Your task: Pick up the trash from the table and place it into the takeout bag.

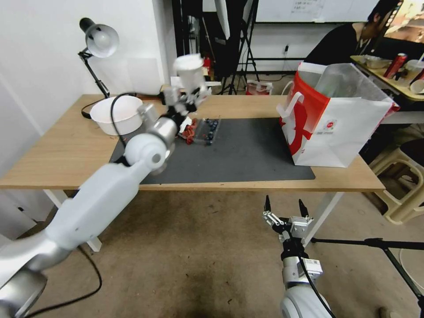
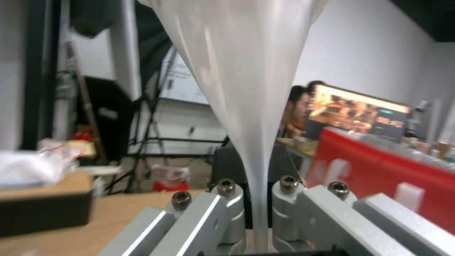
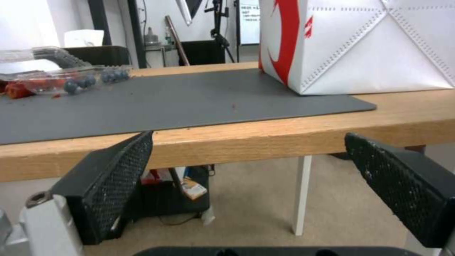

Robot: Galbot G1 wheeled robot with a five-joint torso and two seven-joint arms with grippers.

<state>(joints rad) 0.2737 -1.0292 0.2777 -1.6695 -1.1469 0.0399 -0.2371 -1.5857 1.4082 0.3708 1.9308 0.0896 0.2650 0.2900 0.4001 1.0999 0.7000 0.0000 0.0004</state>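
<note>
While the left arm is reaching out over the far-left part of the desk (image 1: 53,154), its end effector (image 1: 187,95) is clenching a pale, translucent cup (image 1: 189,70) by the narrow base, mouth upward, well above the wood. In the left wrist view the cup (image 2: 241,89) is widening away from the metal fingers (image 2: 289,199) pinching its foot, a grip that seems meant to keep it upright and carry it clear of everything below.

A white bowl (image 1: 117,114) is sitting on the wood to the left of that end effector, beside the foot of a desk lamp (image 1: 99,42). Just under and to the right of the held cup, a clear clamshell tray (image 1: 204,130) holding red and dark blue bits is lying on the far-left part of the dark grey mat (image 1: 247,154).

Further right, the takeout bag (image 1: 335,128) is standing upright at the mat's right end, its clear liner spread at the mouth, presumably so litter can drop straight in. It is standing well apart from the cup, with most of the mat lying between them.

Below the desk's front edge, toward the right, the right end effector (image 1: 286,207) is waiting released, its black pads (image 3: 123,177) spread wide and grasping nothing.
</note>
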